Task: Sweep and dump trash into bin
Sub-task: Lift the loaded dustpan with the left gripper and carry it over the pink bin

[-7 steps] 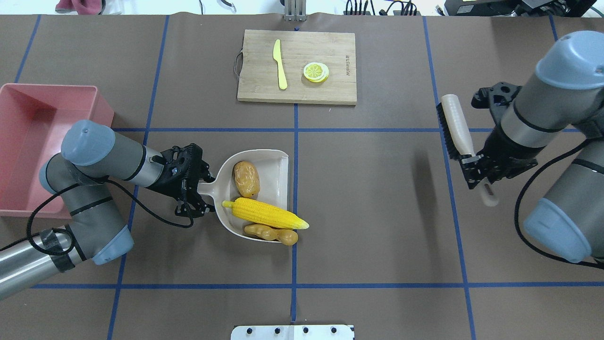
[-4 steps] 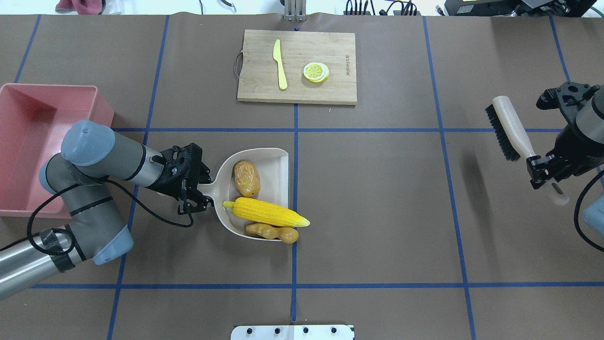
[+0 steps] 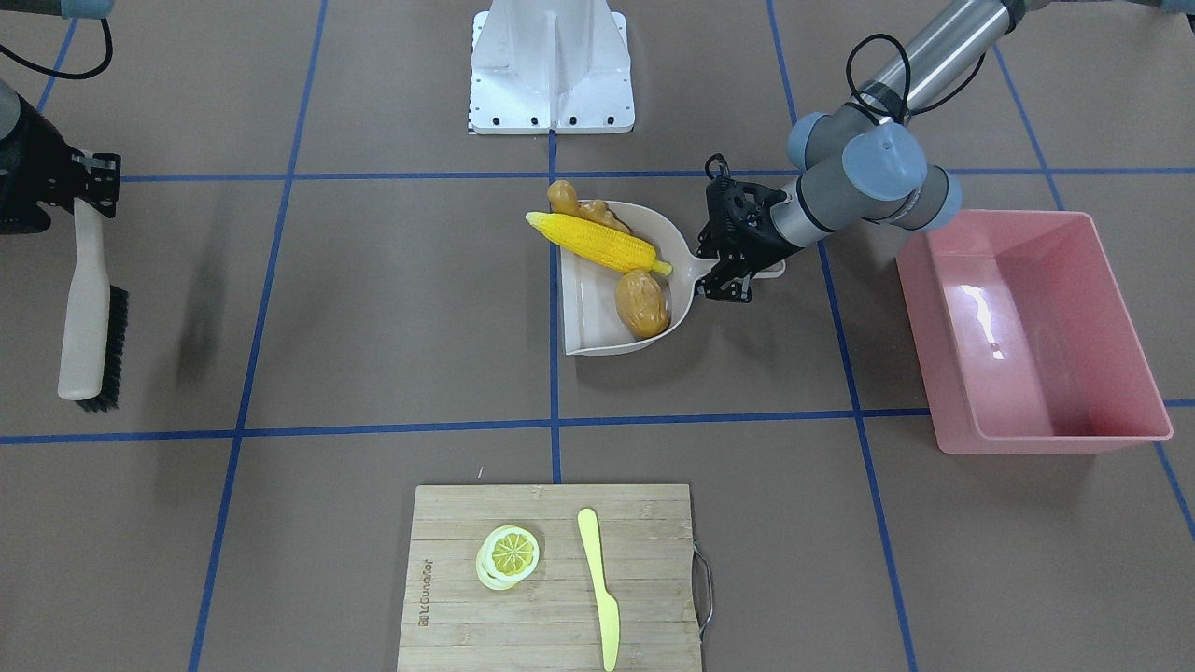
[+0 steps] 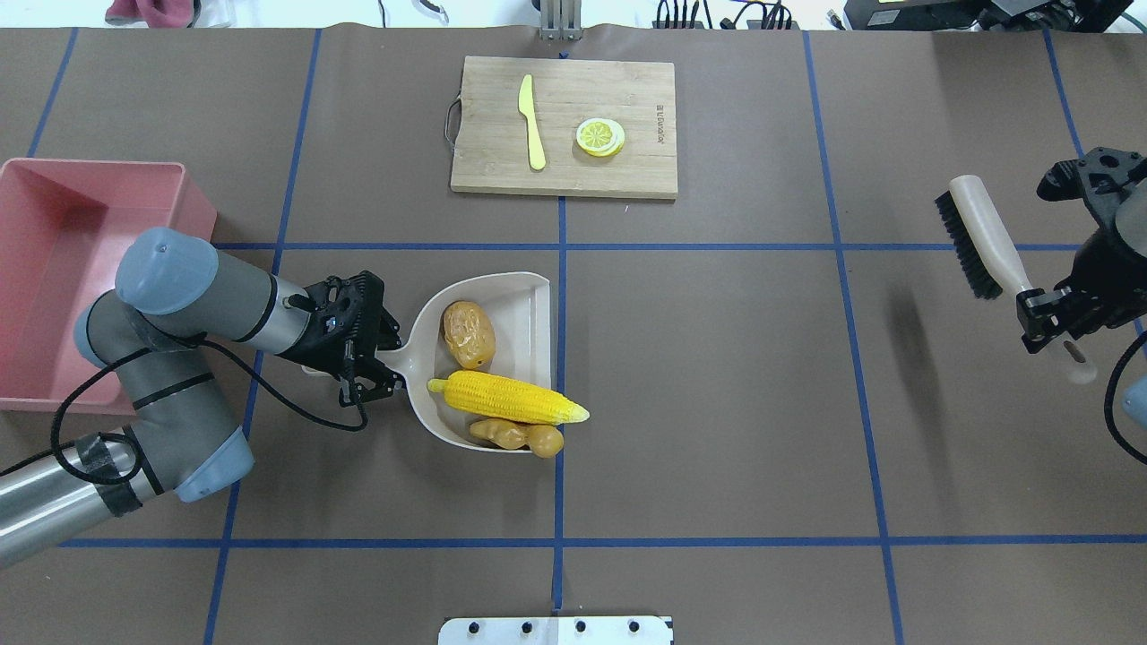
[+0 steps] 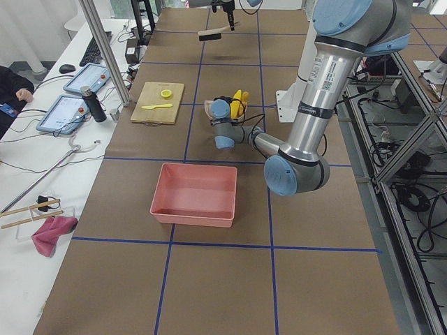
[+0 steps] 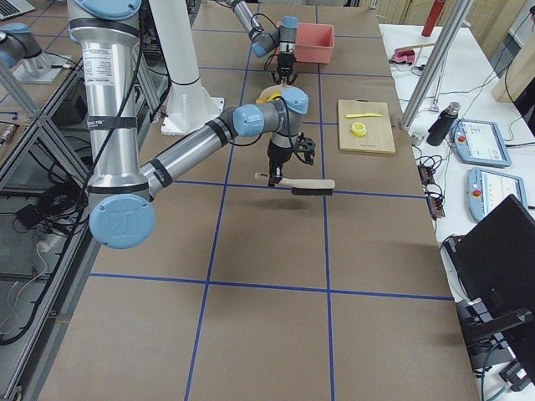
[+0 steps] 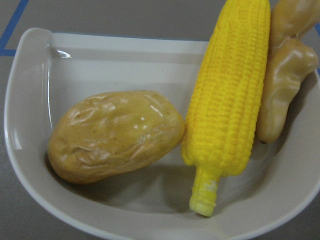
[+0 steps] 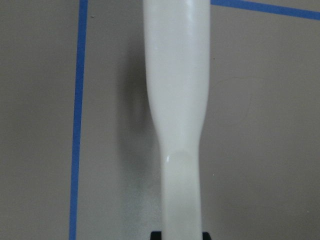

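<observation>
A: Got room to move around the dustpan? Can't judge much from the wrist view.

B: Yep, plenty. Seeing a wide stretch of brown table across the centre, right and bottom of the overhead view. Spotted a cutting board at top centre with a knife and a lemon slice on it, well apart from the pan. Also the pink bin hugging the left edge, near the pan but not touching.

A: And the trash?

B: Counted all 3 in the pan. Found the potato toward the handle end, the corn cob crosswise and touching it, the ginger root tucked against the corn's lower side. Noticed the corn tip and ginger end poking past the open lip, right at the vertical blue tape line.

A: Grippers?

B: Clamped on the pan's short handle with the left gripper, just left of the pan. Closed around the handle of a brush with the right gripper, way over at the right edge, bristles facing left, held up off the table.
</observation>
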